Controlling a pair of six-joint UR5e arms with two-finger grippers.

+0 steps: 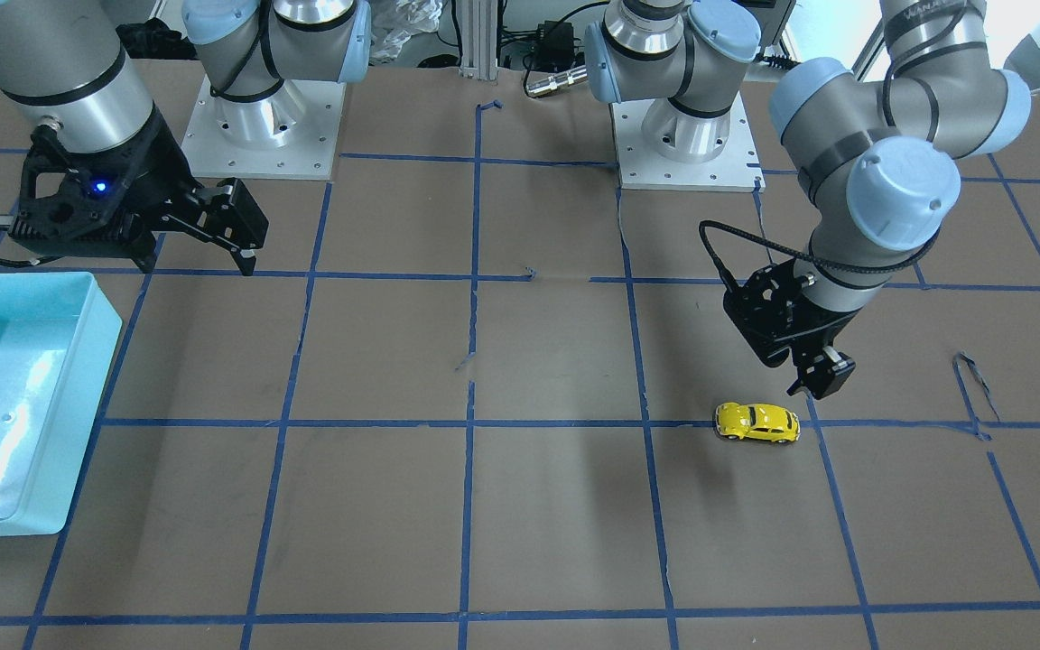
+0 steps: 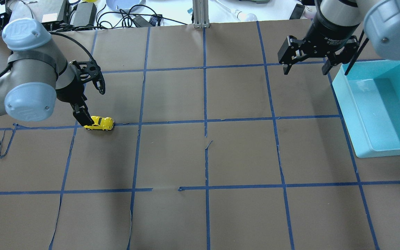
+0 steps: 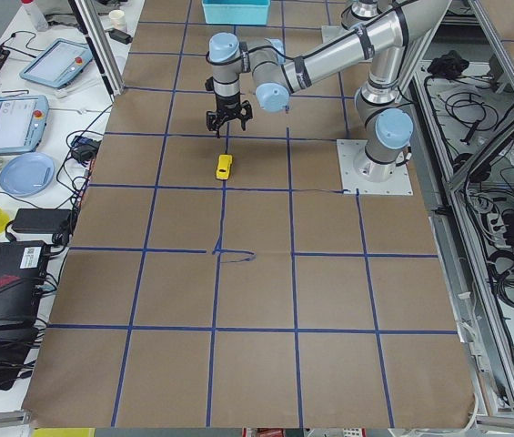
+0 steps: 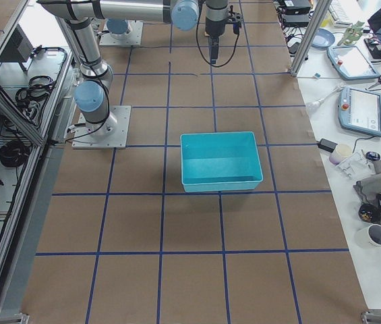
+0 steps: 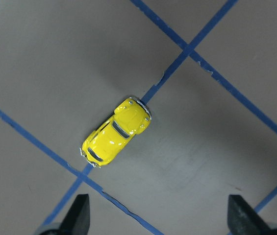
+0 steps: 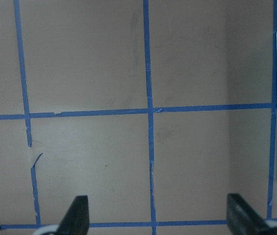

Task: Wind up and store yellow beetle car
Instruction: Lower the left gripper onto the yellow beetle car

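Observation:
The yellow beetle car (image 1: 756, 422) stands on its wheels on the brown table, on a blue tape line. It also shows in the overhead view (image 2: 99, 123), the left side view (image 3: 225, 166) and the left wrist view (image 5: 117, 132). My left gripper (image 2: 94, 106) is open and empty well above the car, which lies off to one side of the gap between its fingers (image 5: 81, 215). My right gripper (image 2: 305, 71) is open and empty, high over the table beside the bin's far corner; its wrist view shows only bare table between the fingertips (image 6: 78, 215).
A light-blue open bin (image 2: 346, 104) stands empty on my right side of the table, also seen in the front view (image 1: 78, 361) and the right side view (image 4: 217, 185). Blue tape lines grid the table. Cables and devices lie past the far edge.

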